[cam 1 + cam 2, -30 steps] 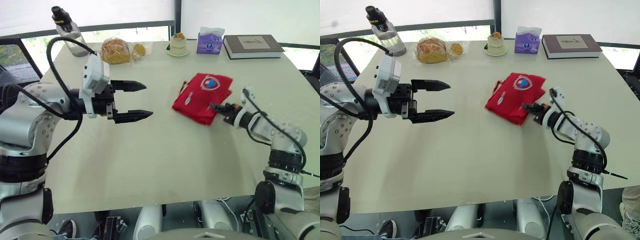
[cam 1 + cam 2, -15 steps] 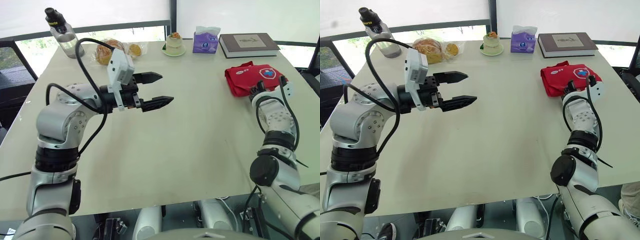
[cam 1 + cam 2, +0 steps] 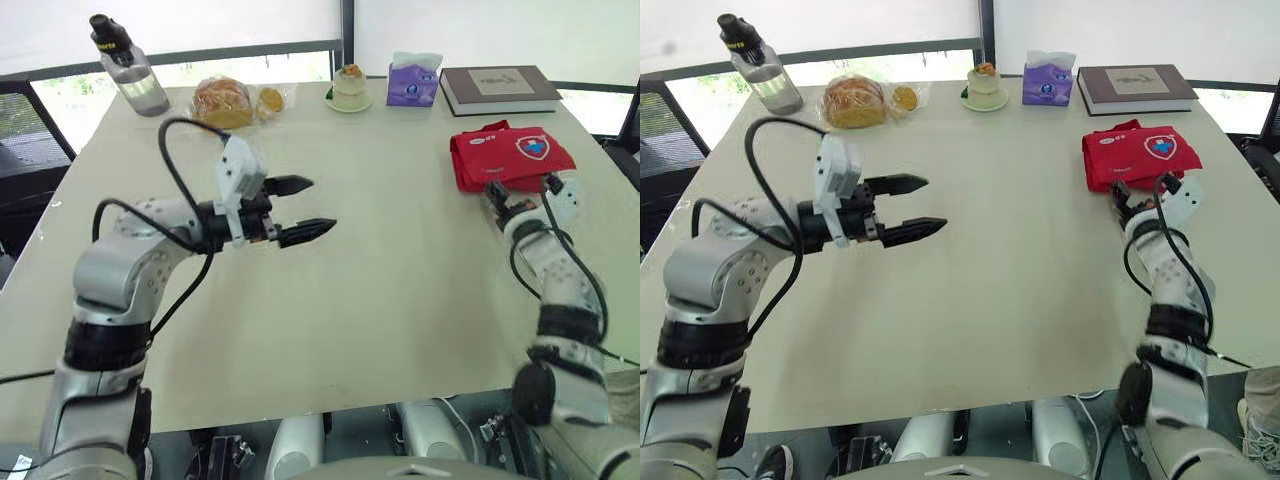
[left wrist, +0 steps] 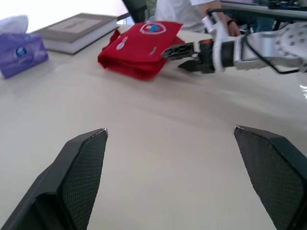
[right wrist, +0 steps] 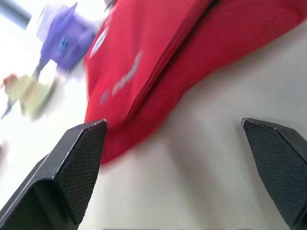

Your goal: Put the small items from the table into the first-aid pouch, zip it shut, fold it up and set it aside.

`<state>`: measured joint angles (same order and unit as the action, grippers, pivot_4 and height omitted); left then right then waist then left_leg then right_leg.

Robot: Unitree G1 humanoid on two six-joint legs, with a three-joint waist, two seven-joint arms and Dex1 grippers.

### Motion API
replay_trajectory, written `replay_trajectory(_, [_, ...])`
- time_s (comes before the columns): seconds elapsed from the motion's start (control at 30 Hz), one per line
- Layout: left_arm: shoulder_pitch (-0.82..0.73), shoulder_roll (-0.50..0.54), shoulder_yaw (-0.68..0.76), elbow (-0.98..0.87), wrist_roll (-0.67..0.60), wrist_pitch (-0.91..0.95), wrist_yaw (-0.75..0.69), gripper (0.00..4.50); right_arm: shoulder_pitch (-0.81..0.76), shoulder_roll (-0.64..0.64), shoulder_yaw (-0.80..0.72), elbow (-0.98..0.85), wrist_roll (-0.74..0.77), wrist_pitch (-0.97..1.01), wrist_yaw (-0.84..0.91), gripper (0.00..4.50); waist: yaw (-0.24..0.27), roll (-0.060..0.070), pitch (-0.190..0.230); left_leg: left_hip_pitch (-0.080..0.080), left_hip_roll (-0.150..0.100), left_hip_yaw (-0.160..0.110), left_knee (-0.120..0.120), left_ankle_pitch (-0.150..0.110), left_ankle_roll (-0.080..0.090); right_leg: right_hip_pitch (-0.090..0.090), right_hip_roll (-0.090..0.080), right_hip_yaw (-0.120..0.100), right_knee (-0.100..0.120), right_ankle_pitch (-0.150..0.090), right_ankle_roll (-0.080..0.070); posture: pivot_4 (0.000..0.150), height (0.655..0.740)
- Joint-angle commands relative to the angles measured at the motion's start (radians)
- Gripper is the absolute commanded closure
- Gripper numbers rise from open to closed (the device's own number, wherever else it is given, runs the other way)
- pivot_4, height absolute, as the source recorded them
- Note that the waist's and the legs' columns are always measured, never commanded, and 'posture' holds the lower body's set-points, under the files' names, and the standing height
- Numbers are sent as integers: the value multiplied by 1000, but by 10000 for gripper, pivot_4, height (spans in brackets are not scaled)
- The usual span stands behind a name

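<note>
Far left, at the back edge of the pale surface (image 3: 400, 300): a clear water bottle (image 3: 128, 70) with a black cap, a yellow mark on the cap too small to read. Next along, a round loaf in a clear bag (image 3: 222, 100), with a smaller bun (image 3: 270, 98) just beside it. Nearer the front, left pincer (image 3: 322, 204) hovering over bare surface, released, black fingers spread wide and grasping nothing, pointed toward the right side, well apart from every item. Back in the rear row, a small cup-shaped dessert on a pale green saucer (image 3: 349, 90), then a purple tissue pack (image 3: 412, 84) bearing a round blue logo, lettering not legible. Further right, a grey hardback book (image 3: 500, 88) lying flat, with a pale title panel on the cover, words unreadable. In front of the book, near the right edge, the red first-aid pouch (image 3: 512, 155), folded flat on the surface, marked with a white shield badge holding a blue-and-red emblem, plus a line of white print on the flap, too blurred to make out. Just beside the pouch's near edge, right pincer (image 4: 171, 59), released as well, fingers parted and empty, tips aimed at the red fabric; contact with it not clear.
</note>
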<state>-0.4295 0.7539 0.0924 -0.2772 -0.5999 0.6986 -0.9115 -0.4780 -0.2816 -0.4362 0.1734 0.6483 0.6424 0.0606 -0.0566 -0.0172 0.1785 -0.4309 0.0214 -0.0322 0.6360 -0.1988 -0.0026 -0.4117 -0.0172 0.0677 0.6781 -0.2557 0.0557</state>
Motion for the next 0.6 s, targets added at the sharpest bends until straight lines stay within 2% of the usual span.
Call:
replay_trajectory(0.03, [98, 2, 87, -82, -16, -13, 41, 0, 159, -146, 134, -271, -5, 55, 236, 280, 1, 0, 0, 0, 0, 0, 0, 0, 0, 0, 0, 1, 0, 0, 0, 1500, 7400])
replay_trajectory(0.17, [228, -19, 152, -122, -47, 3, 79, 0, 320, -289, 210, -407, -45, 2, 420, 280, 1, 1, 0, 1, 1, 1, 1, 0, 0, 1, 1, 1, 0, 0, 1, 1500, 7400])
replay_trajectory(0.27, [368, -26, 177, -146, -31, -58, 56, 0, 418, -361, 224, -436, -105, -134, 565, 280, 1, 2, 0, 2, 1, 1, 1, 0, 0, 0, 2, 1, 0, -1, 1, 1500, 7400])
replay_trajectory(0.37, [442, -41, 198, -152, -29, -80, 78, 0, 490, -389, 216, -431, -130, -250, 674, 280, 14, 0, 0, 1, 1, 2, 0, 0, 0, 0, 1, 2, -1, -1, 0, 1500, 7400])
replay_trajectory(0.47, [505, -25, 183, -124, 71, -169, 87, 0, 564, -398, 187, -397, -152, -393, 786, 280, 22, 0, 0, 2, 1, 2, 2, 0, 0, 2, 1, 1, -1, -1, 2, 1500, 7400])
replay_trajectory(0.6, [550, -36, 202, -127, 81, -200, 96, 0, 609, -390, 141, -341, -141, -539, 888, 280, 25, 0, 0, 2, 1, 2, 2, 0, 0, 2, 0, 1, -1, -4, -1, 1500, 7400])
